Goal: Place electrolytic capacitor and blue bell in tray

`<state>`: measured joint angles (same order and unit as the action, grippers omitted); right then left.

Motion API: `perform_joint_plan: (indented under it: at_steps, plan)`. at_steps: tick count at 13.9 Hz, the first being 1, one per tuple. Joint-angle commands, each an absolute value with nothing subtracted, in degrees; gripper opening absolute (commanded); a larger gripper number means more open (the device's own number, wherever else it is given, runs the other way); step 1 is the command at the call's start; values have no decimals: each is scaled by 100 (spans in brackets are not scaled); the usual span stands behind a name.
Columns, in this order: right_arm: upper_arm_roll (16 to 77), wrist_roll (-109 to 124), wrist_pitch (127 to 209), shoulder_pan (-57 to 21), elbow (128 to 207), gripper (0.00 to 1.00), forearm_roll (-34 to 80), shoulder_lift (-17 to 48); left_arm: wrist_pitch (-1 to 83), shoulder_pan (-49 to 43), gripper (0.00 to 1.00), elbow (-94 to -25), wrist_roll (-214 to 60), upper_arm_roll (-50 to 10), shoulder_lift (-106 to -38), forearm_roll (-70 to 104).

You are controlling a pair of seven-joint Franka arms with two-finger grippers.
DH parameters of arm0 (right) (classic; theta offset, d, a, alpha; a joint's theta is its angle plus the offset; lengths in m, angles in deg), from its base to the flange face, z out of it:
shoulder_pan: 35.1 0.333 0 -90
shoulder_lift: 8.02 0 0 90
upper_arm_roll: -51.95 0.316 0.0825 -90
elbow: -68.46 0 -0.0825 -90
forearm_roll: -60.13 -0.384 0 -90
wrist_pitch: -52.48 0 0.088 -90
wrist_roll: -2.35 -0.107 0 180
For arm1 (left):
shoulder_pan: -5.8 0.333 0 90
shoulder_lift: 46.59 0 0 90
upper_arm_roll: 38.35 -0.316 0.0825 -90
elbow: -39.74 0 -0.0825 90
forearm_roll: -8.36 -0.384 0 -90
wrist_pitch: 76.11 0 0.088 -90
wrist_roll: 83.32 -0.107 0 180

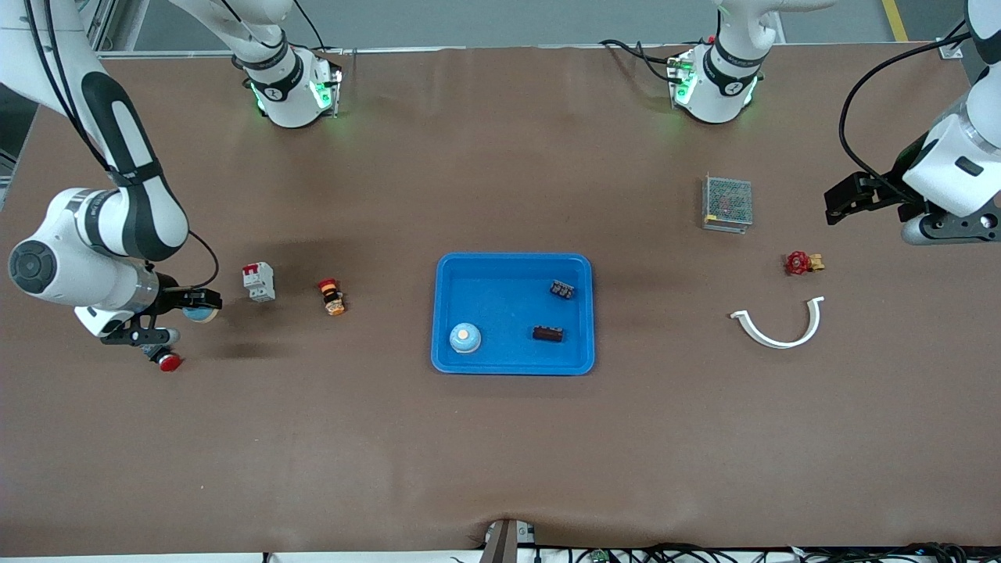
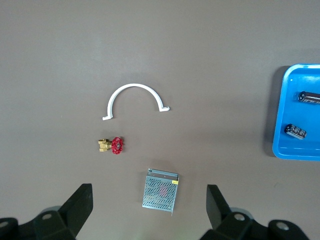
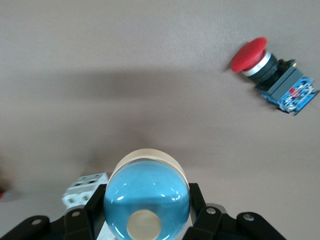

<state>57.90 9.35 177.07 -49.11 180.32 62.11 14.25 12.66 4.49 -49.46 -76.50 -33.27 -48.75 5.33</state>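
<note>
The bright-blue tray (image 1: pixel 500 270) lies mid-table. In it sit a blue bell (image 1: pixel 464 338) and two dark electrolytic capacitors (image 1: pixel 561 289) (image 1: pixel 548 334). My right gripper (image 1: pixel 205 300) is up over the table at the right arm's end, shut on a second blue bell (image 1: pixel 200 314). In the right wrist view this bell (image 3: pixel 147 195) fills the space between the fingers (image 3: pixel 199 205). My left gripper (image 1: pixel 838 205) hangs open and empty over the left arm's end, above the grey mesh box (image 2: pixel 160 192). The tray's edge (image 2: pixel 278 145) and both capacitors (image 2: pixel 310 97) (image 2: pixel 296 131) show in the left wrist view.
A white circuit breaker (image 1: pixel 259 281), a small red-and-orange button (image 1: pixel 331 297) and a red push button (image 1: pixel 166 360) lie near my right gripper. The mesh box (image 1: pixel 728 202), a red valve (image 1: pixel 801 263) and a white curved clamp (image 1: pixel 780 324) lie toward the left arm's end.
</note>
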Motion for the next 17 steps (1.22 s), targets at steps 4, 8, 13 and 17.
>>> perform_joint_plan:
  at_steps: [4,8,13,17]
  plan:
    - [5802,-79,16876,-4390,17296,0,6224,1352,1363,431,100,-5000,-7664,-3352,-4888,441]
    - [5811,-1177,16947,-3837,17287,0,6180,1290,1363,431,100,-5018,-7664,-3352,-4870,441]
    - [5802,-2602,17113,-3054,17322,0,5925,1272,1424,430,100,-5035,-7532,-3343,-4879,432]
    - [5793,-3665,17447,-2448,17428,0,5925,1281,1433,431,100,-5053,-7541,-3343,-4853,432]
